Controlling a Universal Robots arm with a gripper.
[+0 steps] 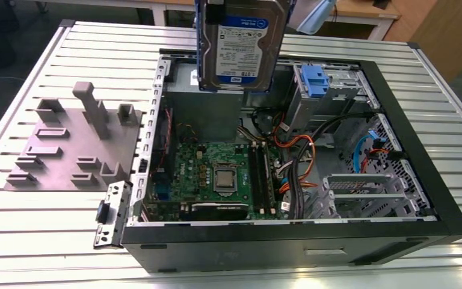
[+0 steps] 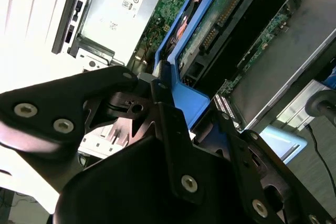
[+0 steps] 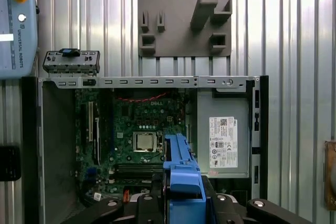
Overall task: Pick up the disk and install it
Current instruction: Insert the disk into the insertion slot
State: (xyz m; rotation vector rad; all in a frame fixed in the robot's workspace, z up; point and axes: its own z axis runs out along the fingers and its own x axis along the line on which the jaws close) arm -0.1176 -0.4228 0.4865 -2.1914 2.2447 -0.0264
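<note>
Pick done, install pending: my claw clamps the disk by its blue rail over the case at its 12 o'clock edge; I reckon it needs squaring to the 1 o'clock drive cage.

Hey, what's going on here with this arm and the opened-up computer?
The robot arm's tool is clamped on the blue rail of the disk and holds it in the air, label facing the exterior view. Below it, an open computer case lies on a slatted metal table, with the motherboard exposed. The disk is picked up but not yet installed: it hangs clear above the case.
</note>
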